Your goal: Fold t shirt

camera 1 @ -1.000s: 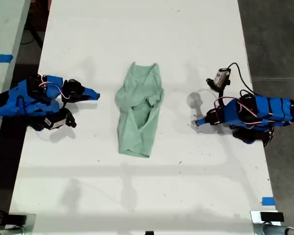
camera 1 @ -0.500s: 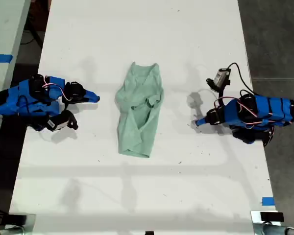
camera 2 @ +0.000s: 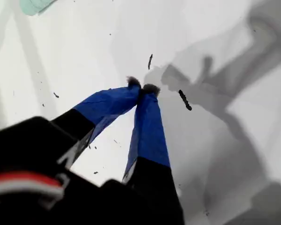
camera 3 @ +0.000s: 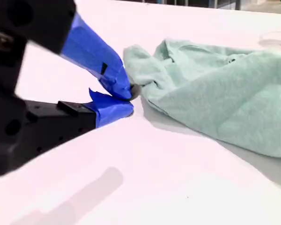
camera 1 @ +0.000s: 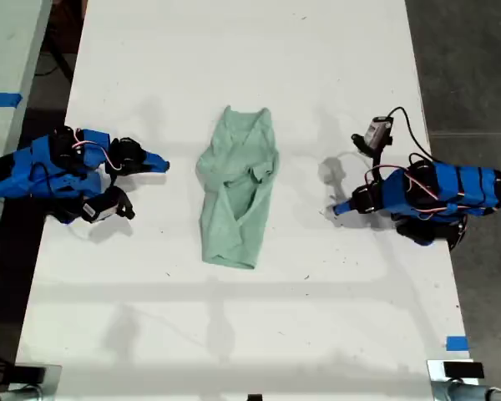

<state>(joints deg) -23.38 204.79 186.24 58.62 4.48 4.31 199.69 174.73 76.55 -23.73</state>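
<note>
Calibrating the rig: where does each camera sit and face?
Exterior view: overhead, facing down on the white table; both blue arms, pale mint-green fabric t shirt between them.
First wrist view: on my first gripper, facing down at the table; shut jaws show.
Second wrist view: on my second gripper, low, facing the t shirt.
Shared: all three show the t shirt.

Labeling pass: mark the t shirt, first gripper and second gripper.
t shirt (camera 1: 236, 192), exterior view, middle of the cloth.
my first gripper (camera 2: 141, 87), first wrist view, where the taped tips meet.
my second gripper (camera 3: 127, 102), second wrist view, between the taped tips.
</note>
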